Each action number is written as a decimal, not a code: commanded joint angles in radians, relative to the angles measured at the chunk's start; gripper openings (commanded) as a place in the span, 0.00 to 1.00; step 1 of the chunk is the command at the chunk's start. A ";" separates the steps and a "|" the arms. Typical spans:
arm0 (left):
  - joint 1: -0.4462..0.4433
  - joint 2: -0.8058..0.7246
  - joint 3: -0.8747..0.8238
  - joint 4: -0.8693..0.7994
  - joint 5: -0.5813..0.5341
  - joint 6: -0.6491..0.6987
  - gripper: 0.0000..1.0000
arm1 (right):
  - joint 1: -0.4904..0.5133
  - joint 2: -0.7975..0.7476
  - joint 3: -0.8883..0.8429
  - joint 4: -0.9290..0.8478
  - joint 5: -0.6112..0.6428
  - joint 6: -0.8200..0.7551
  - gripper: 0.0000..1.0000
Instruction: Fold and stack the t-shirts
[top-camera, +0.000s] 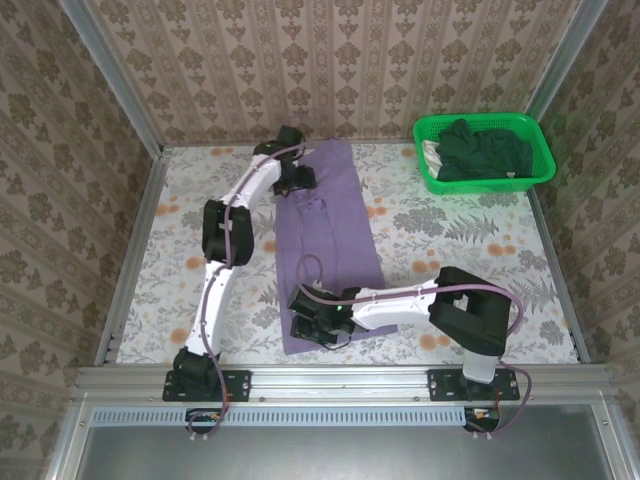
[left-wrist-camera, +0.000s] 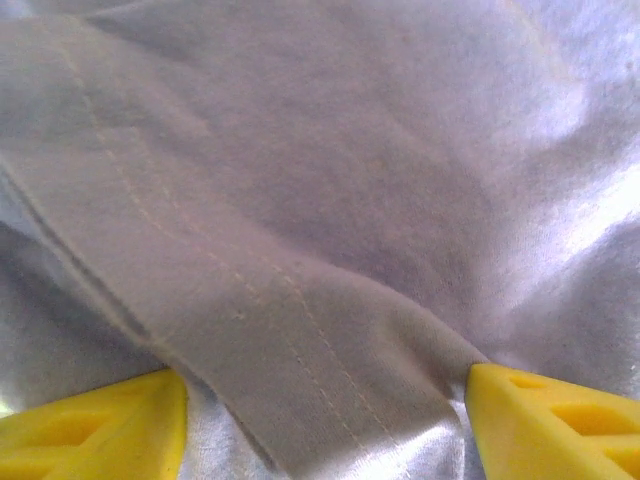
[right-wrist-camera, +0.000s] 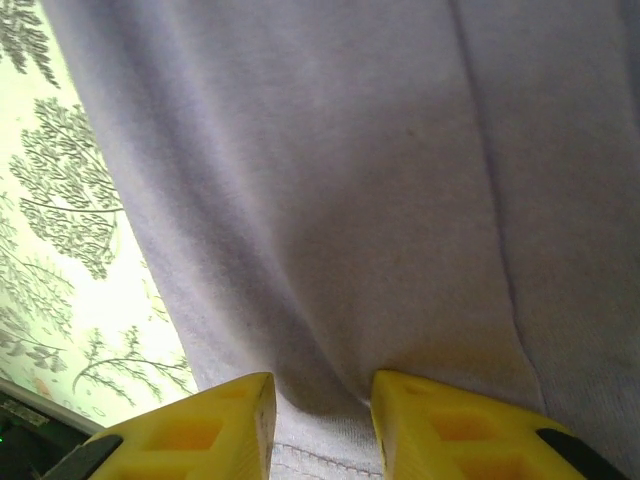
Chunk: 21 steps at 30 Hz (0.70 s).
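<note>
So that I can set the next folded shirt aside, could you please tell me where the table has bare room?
Widest bare patch: right of the lavender shirt, between the green basket and the right arm. A narrower strip runs between the left arm and the left rail. The middle is crowded by shirt and both arms.

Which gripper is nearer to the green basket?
Left. The left gripper is on the purple shirt's far end, across from the basket; right gripper is on its near end.

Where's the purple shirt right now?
In the top view, the purple t-shirt lies as a long strip mid-table, between the left tool at its far end and the right tool at its near end.
</note>
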 joint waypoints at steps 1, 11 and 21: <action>0.014 0.080 0.051 -0.020 0.053 -0.005 0.74 | 0.007 0.045 0.020 -0.095 0.056 0.035 0.37; 0.056 0.056 0.094 0.015 0.053 0.001 0.76 | -0.007 -0.194 -0.049 -0.176 0.133 -0.092 0.55; 0.049 -0.231 0.040 -0.031 0.060 -0.050 1.00 | -0.423 -0.681 -0.219 -0.304 0.033 -0.426 0.60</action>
